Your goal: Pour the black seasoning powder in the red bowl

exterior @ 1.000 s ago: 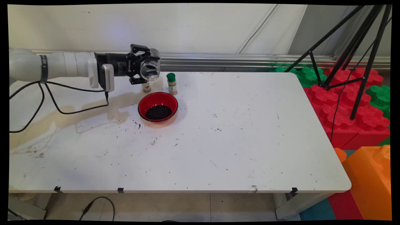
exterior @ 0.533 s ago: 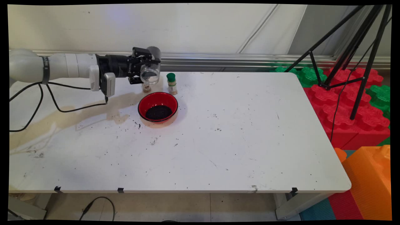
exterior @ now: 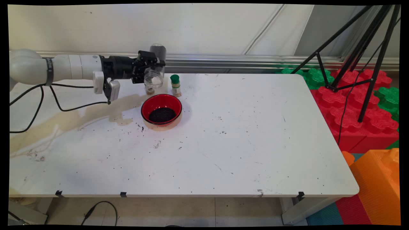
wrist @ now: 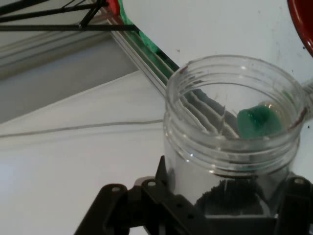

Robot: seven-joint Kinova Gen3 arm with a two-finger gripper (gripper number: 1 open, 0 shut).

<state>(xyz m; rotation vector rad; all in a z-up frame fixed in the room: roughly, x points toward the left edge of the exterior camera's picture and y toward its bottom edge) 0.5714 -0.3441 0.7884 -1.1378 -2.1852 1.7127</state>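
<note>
My gripper is shut on a clear plastic jar with a threaded neck. It holds the jar in the air just behind the red bowl, which has black grains in its bottom. The jar is tipped steeply, its open mouth lowest and its base up. In the hand view the jar fills the right half, gripped low by the gripper, with a heap of dark grains left inside. Part of the bowl's rim shows at the top right. A small green-capped spice jar stands right of the held jar.
Another small spice jar stands partly hidden below the held jar. Black grains and the arm's brownish shadow lie on the table. A black tripod and red, green and orange foam blocks lie off the table's right end. Cables hang from the arm.
The wrist has rolled, turning the jar from lying level with its mouth toward the camera to tipped with its mouth down. The hand has barely shifted.
</note>
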